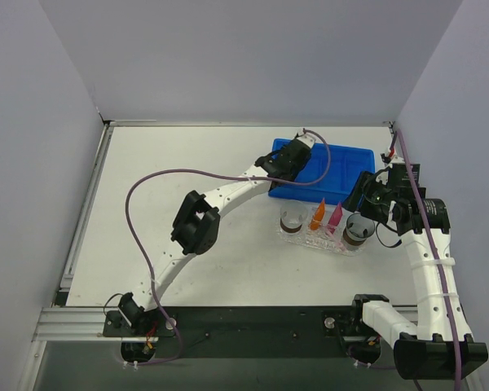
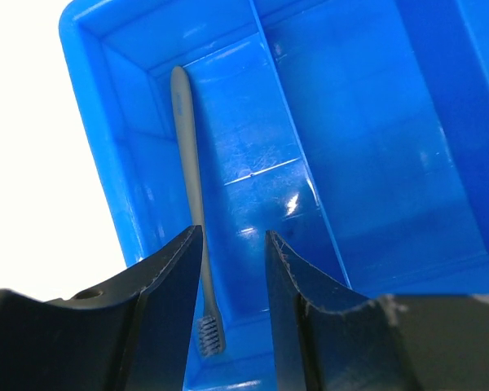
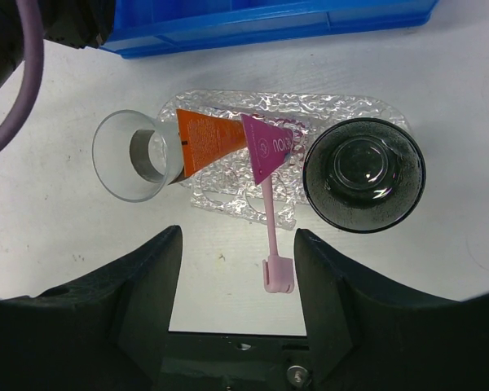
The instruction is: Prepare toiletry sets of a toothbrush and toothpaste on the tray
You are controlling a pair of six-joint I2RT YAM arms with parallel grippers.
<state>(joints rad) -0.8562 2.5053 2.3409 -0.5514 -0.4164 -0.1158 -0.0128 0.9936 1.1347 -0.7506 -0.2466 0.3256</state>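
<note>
A thin grey-lilac toothbrush (image 2: 189, 163) lies along the left compartment of the blue bin (image 2: 375, 147), bristles toward me. My left gripper (image 2: 232, 236) hangs open over it; the brush head shows in the gap close to the left finger (image 2: 167, 301), not pinched. The clear bumpy tray (image 3: 334, 110) holds an orange toothpaste tube (image 3: 208, 138) and a magenta one (image 3: 265, 147). A pink toothbrush (image 3: 270, 228) runs from under the magenta tube off the tray's near edge. My right gripper (image 3: 238, 240) is open and empty above that brush head.
A clear cup (image 3: 138, 155) stands at the tray's left end and a dark cup (image 3: 364, 175) at its right end. The blue bin (image 1: 322, 171) sits just behind the tray (image 1: 318, 236). Grey walls enclose the table.
</note>
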